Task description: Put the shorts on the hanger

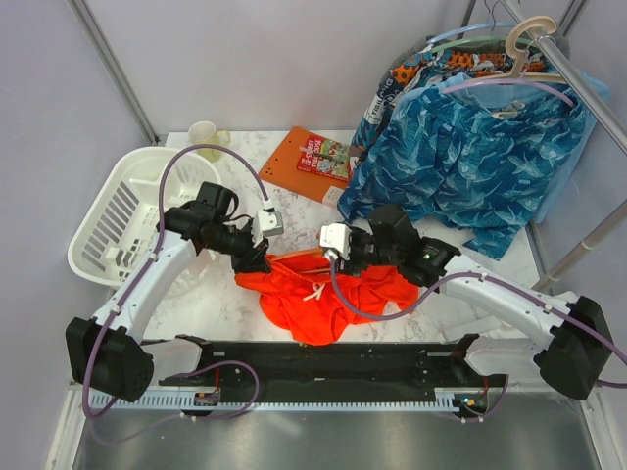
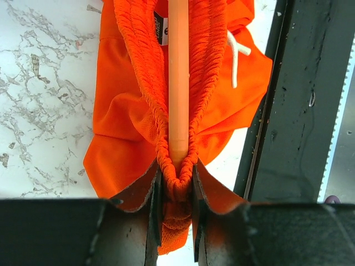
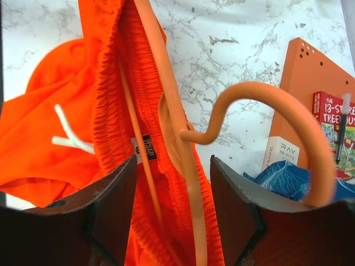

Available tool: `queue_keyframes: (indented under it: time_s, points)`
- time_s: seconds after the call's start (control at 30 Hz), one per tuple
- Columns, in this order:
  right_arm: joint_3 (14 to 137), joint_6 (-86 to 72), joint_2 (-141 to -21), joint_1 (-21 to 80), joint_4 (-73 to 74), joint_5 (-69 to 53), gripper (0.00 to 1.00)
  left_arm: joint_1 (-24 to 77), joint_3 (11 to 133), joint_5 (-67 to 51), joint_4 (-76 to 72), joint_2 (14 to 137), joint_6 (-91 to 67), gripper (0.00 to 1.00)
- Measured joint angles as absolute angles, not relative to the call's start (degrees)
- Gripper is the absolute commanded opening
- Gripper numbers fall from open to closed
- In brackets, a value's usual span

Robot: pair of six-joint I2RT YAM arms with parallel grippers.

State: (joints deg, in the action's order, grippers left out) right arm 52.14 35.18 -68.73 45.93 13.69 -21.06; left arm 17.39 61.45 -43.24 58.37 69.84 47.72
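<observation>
the shorts (image 1: pixel 313 294) sit by the worktop's (image 1: pixel 217 294) near edge, waistband running left-right along the hanger (image 2: pixel 178 83) inside it, hook (image 3: pixel 288 105) toward the far edge. left pincer (image 2: pixel 176 177) clamps the waistband's end; right pincer (image 3: pixel 172 163) straddles both, jaws wide.

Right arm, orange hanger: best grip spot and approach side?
On the hanger, probably the upper bar just below where the hook joins: thin, rigid, lying inside the waistband's opening. Come from the hook side, jaws across the bar; the right end effector straddles it there, open. The left end effector pinches the waistband's far end.
</observation>
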Motion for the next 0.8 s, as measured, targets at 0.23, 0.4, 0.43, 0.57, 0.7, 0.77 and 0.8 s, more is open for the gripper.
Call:
queue_keyframes:
  time_s: [0.23,0.4,0.43,0.57,0.7,0.77,0.8]
  points:
    - [52.8,38.3,-73.7,46.9,12.4,-17.3,0.0,17.4,61.4,-44.2,58.3,69.6,47.7,0.04]
    - [56.2,39.4,-74.3,47.2,17.6,-17.1,0.0,17.0,61.5,-44.0,57.7,68.8,47.7,0.32]
    - [57.2,39.5,-74.2,47.1,18.9,-17.1,0.0,17.1,61.7,-44.1,57.6,68.4,47.5,0.41]
    - [60.7,40.3,-71.9,47.3,23.9,-16.8,0.0,17.6,65.8,-44.2,57.7,67.0,45.5,0.62]
    - [67.9,40.6,-68.6,47.2,29.9,-15.5,0.0,18.3,73.1,-44.1,57.9,64.8,43.3,0.82]
    - [71.2,40.9,-66.9,47.0,32.4,-15.0,0.0,18.5,76.6,-44.1,58.2,64.0,42.9,0.84]
    - [72.8,41.0,-65.9,47.0,33.8,-14.7,0.0,18.9,78.6,-44.0,58.2,63.4,42.9,0.84]
